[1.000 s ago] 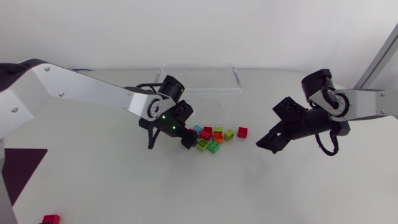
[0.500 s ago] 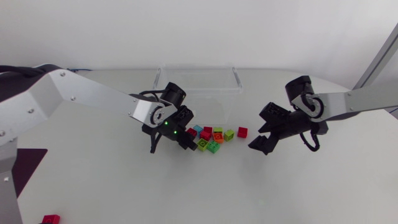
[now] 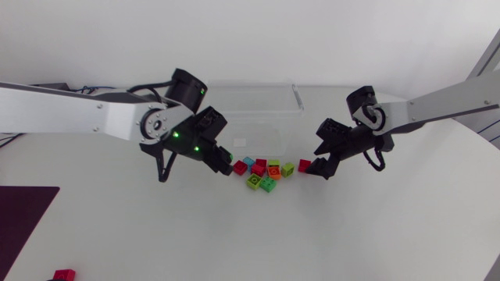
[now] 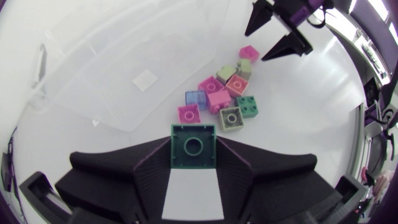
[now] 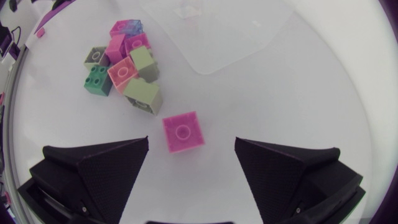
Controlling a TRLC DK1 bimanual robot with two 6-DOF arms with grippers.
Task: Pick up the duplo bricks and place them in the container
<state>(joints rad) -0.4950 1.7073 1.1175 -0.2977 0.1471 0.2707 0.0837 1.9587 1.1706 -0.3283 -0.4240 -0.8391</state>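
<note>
While the left gripper clenches it from two sides, the green brick turns a square face with one central ring toward the wrist camera. Its edges run parallel to the fingers and neither axis looks longer than the other. It sits just outside the near wall of the container, a clear tub with a small white label on its floor. Close before that same wall lies the pile, loose bricks in red, orange, blue and greens, several leaning on one another. Off the container's right front corner, a red brick lies flat on the table, apart from the pile. It is between the released fingers of the right gripper, with a gap showing on each side. The left wrist view alone shows the grasp on the green brick, which the head view hardly makes out at the fingertips. The right wrist view alone shows the gaps beside the red brick. The head and right wrist views take in a stray brick, also red, well apart from the container on the left arm's side.
</note>
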